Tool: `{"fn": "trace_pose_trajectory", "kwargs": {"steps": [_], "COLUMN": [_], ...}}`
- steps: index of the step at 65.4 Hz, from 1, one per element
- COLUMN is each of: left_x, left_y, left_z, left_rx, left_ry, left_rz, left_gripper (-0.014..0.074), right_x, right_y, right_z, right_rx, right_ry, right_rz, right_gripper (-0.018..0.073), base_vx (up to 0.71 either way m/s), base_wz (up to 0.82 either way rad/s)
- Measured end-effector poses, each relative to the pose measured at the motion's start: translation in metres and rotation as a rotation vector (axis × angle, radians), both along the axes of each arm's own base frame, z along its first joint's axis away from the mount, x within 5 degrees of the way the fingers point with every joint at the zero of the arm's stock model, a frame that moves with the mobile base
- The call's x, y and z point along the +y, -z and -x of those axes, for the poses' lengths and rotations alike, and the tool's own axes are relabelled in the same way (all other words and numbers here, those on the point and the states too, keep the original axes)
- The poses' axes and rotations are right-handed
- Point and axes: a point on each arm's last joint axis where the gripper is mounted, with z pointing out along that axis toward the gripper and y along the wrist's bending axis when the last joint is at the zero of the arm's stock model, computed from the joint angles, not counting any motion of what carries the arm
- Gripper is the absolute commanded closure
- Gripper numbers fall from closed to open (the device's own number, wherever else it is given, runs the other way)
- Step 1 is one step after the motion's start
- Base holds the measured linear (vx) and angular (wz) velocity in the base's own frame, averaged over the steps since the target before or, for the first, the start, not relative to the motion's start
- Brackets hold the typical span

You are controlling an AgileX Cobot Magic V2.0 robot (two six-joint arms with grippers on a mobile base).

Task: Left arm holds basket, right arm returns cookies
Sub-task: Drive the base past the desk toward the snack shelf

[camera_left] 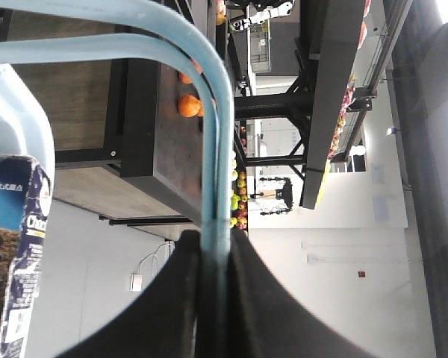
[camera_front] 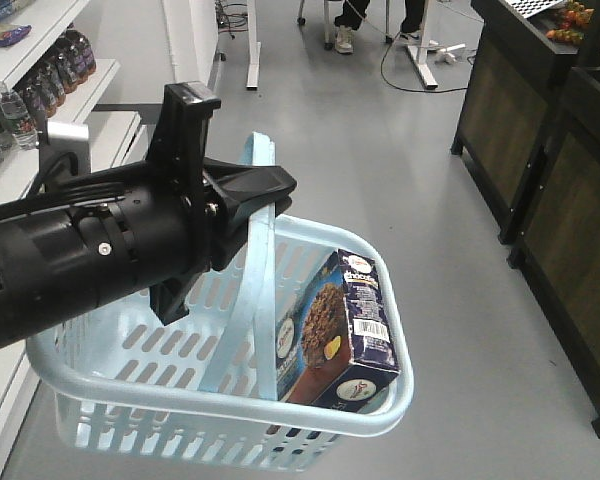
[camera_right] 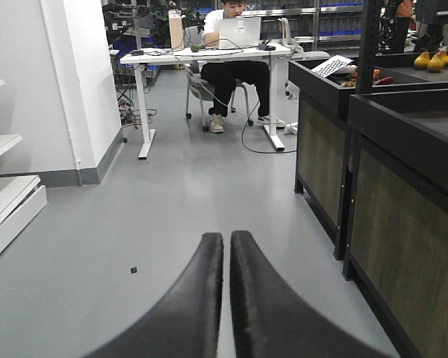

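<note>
Hanging from the left hand, which is clamped on its handle, a blue basket holds the box of cookies on end at its right side, above grey floor. Left wrist view: same clamp on the handle. Right wrist view: right hand closed, empty, facing floor and a distant table; it likely must open and descend squarely over the cookies, basket held level.
</note>
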Motion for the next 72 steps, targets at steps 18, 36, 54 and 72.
{"fn": "trace_pose_trajectory", "kwargs": {"steps": [18,36,54,72], "left_x": [0.0,0.0,0.0,0.0], "left_y": [0.0,0.0,0.0,0.0], "left_z": [0.0,0.0,0.0,0.0], "left_rx": [0.0,0.0,0.0,0.0], "left_ry": [0.0,0.0,0.0,0.0], "left_rz": [0.0,0.0,0.0,0.0], "left_gripper": [0.0599,0.0599,0.0599,0.0599], "right_x": [0.0,0.0,0.0,0.0], "right_y": [0.0,0.0,0.0,0.0], "right_z": [0.0,0.0,0.0,0.0], "right_rx": [0.0,0.0,0.0,0.0], "right_ry": [0.0,0.0,0.0,0.0], "right_rz": [0.0,0.0,0.0,0.0], "right_gripper": [0.0562,0.0562,0.0562,0.0562], "base_vx": [0.16,0.23,0.3,0.35], "base_wz": [0.04,0.05,0.03,-0.04]}}
